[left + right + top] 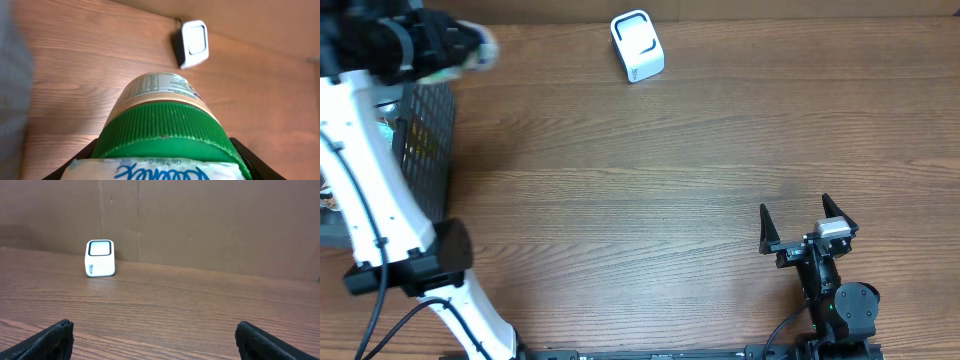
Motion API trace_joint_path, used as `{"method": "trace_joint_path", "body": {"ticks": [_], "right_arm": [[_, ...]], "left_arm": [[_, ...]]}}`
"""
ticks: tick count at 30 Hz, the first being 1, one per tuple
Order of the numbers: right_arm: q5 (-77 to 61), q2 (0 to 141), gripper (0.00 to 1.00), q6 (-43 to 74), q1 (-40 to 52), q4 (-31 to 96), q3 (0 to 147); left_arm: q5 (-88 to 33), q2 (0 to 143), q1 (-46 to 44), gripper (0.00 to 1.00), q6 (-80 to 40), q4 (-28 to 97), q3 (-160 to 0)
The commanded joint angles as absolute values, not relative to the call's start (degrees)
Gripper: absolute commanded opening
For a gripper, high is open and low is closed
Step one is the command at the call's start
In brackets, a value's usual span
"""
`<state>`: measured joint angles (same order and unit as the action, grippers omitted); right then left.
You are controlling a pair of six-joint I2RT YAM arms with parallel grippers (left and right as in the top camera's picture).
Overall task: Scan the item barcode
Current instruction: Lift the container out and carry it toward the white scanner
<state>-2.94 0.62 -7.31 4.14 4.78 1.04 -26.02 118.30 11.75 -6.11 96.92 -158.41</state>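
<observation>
Left wrist view alone shows, nearest at the bottom edge, a white packet with blue lettering (155, 171). Just past it the left gripper (167, 152) is clamped on a tan jar with green ribbed lid (160, 92). Beyond, upper right, stands the white box-shaped barcode scanner (194, 42). Overhead adds the black mesh basket (425, 130) at left and the right gripper (808, 225), spread and empty, lower right.

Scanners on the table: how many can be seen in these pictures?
1. The white scanner stands near the far edge of the table, with nothing touching it. Another could be hidden in or behind the basket at the left.
</observation>
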Motion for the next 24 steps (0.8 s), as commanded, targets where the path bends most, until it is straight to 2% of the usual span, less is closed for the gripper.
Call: {"method": "trace_joint_path", "body": {"ticks": [1, 8, 15, 24], "right_arm": [[-2.63, 0.16, 1.00, -7.38, 3.99, 4.64, 0.45], [-2.63, 0.16, 1.00, -7.38, 3.99, 4.64, 0.45], [-2.63, 0.16, 1.00, -7.38, 3.99, 4.64, 0.45], [-2.63, 0.16, 1.00, -7.38, 3.99, 4.64, 0.45]], "left_arm": [[-19.18, 115.39, 4.84, 0.27, -8.49, 96.79, -159.04], [-11.09, 115.39, -10.41, 0.26, -14.74, 96.79, -153.38], [-2.20, 115.42, -22.04, 0.26, -23.70, 96.31, -138.12], [-1.04, 115.42, -32.03, 0.29, -30.02, 78.00, -112.77]]}}
